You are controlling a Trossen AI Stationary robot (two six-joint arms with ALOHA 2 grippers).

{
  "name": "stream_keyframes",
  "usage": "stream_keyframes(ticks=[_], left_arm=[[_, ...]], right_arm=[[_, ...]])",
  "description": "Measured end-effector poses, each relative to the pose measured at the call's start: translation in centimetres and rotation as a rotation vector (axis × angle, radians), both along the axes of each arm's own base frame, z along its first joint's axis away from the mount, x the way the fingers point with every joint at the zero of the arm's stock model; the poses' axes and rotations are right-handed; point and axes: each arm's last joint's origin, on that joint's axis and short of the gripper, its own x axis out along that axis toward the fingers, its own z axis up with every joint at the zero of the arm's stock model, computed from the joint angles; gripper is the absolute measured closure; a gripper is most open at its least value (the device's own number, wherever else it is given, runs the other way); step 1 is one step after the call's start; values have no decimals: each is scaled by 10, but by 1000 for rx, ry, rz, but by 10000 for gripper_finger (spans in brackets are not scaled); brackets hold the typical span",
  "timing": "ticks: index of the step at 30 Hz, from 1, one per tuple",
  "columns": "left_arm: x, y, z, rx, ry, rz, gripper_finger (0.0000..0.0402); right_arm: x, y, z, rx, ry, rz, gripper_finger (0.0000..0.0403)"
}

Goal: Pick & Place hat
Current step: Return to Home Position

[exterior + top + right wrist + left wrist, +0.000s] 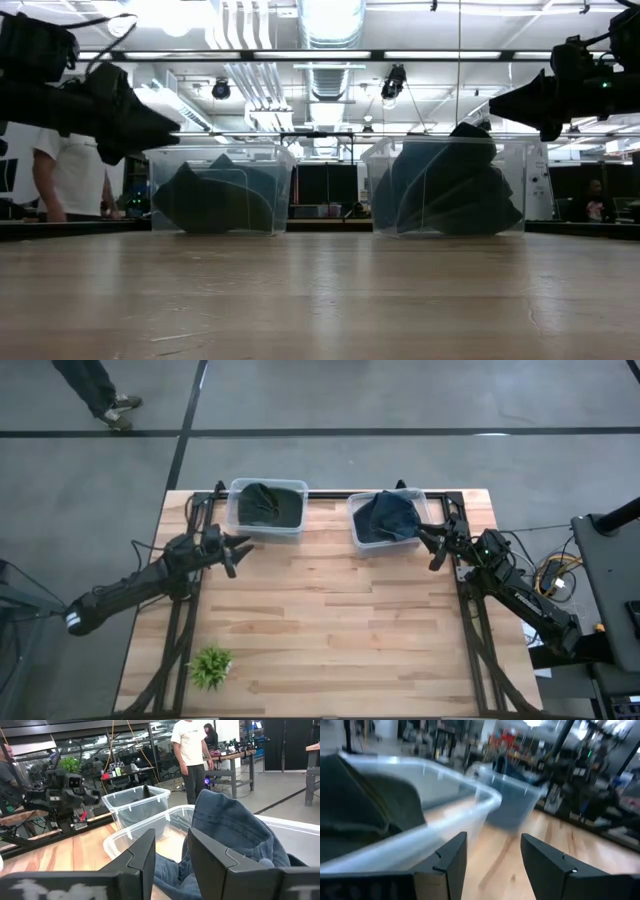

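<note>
Floor (pixel 400 390): grey, smooth, w/ dark seam lines (pixel 350 432) crossing it (high view). A person's legs (pixel 100 395) show at that view's top edge.

Table (pixel 330 630): light wood planks on black frame. Small green plant (pixel 210 666) stands at the table's lower-left corner in the high view. Dark equip. cart (pixel 612 570) w/ cables stands just beside the table's right edge, same view.

Ceiling (pixel 480 25): open type, w/ silver ducts (pixel 330 20) and strip lights (pixel 400 54). Lighting is bright, overhead.

Bkgd, low view: person in white shirt (pixel 70 175) behind the table.

Bkgd, right wrist view: workbench (pixel 235 754), two standing people (pixel 192 750), yellow hanging cables (pixel 112 740).
</note>
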Motion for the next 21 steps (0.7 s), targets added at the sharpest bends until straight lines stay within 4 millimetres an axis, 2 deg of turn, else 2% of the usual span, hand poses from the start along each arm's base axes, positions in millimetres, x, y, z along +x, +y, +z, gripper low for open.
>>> stream_keyframes(ticks=[5,10,21], left_arm=[[-7,-4,11,67,-115,3,223],[-8,-5,17,102,-178,-1,223],[-8,-5,16,96,-167,0,223]], right_arm=[[1,-1,-9,12,13,-1,291],[1,-1,-8,1,1,-4,291],[1,-1,-8,-2,-3,-5,291]])
